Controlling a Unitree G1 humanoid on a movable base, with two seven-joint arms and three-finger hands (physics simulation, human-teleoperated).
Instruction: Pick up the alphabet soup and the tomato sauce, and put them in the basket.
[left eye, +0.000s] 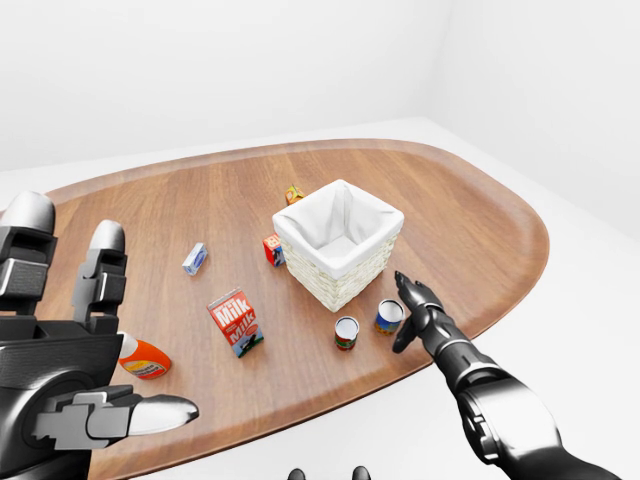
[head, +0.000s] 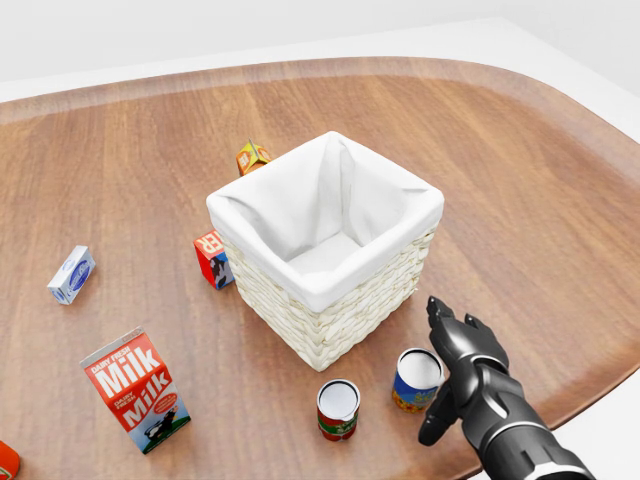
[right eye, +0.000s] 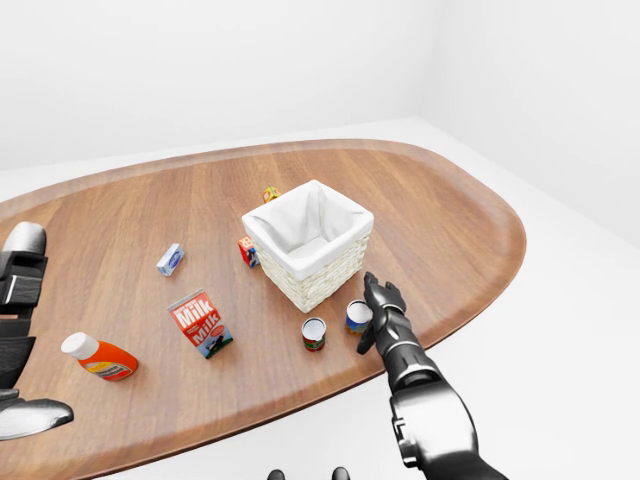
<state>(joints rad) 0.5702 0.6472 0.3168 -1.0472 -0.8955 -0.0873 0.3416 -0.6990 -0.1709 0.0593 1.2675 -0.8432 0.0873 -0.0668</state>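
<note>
A broad wooden table with rounded ends and a warm brown grain is filling most of the room, its surface catching soft, even light that is casting only faint shadows. Plain white walls are rising beyond it, meeting at a dim corner toward the upper right of the left-eye view. A pale white floor is spreading around the table's curved edge, blending almost seamlessly into the walls.
</note>
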